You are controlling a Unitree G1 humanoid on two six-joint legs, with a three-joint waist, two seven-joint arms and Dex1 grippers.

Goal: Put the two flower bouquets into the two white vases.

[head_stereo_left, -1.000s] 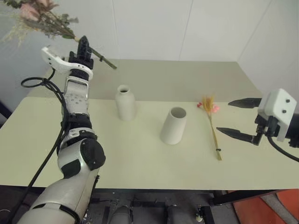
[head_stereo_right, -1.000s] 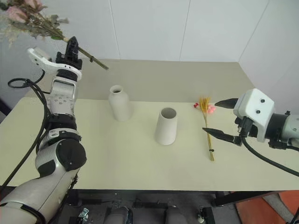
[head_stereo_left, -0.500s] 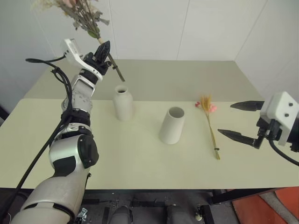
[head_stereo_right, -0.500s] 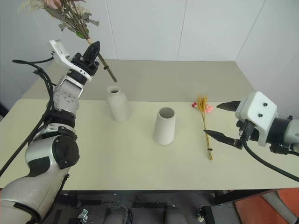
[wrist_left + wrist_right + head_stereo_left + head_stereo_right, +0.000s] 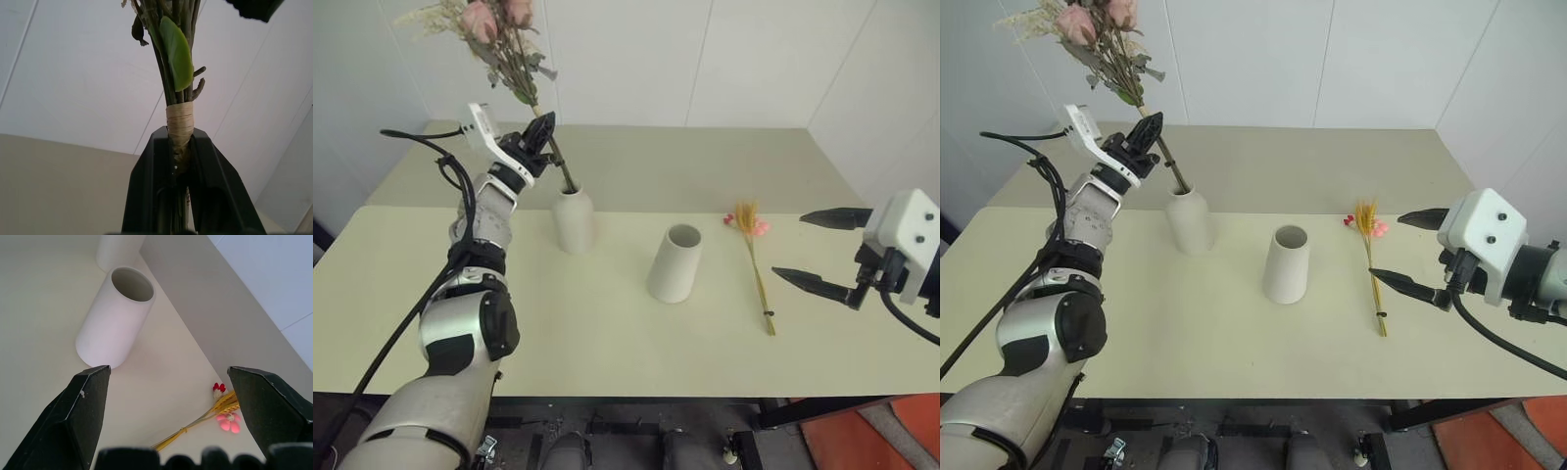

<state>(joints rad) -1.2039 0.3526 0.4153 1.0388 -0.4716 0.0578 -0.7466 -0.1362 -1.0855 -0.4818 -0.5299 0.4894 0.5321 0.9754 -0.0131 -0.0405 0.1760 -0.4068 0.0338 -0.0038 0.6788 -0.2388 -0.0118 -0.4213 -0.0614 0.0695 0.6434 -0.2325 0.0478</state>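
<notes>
Swung upright from its earlier tilt, rose bouquet [image 5: 499, 34] clenched in left gripper [image 5: 540, 133], stems now entering bottle vase [image 5: 574, 217]; right gripper [image 5: 822, 250] spread empty beside wheat stalk [image 5: 756, 262] on surface [image 5: 607, 343].

Open table [image 5: 607, 333] stretches bare in front of both vases, leaving a wide lane from the near edge; the bottle vase [image 5: 574, 220] and the cylinder vase [image 5: 675, 264] stand apart, with a gap between them; the bottle's narrow mouth is taken up, it seems, by the stems of the rose bouquet [image 5: 499, 39] clamped in the left gripper [image 5: 540, 137]; the cylinder's mouth gapes unobstructed; the wheat stalk [image 5: 756, 269] lies flat between the cylinder and the spread right gripper [image 5: 815, 250]; a wall closes the far side.
</notes>
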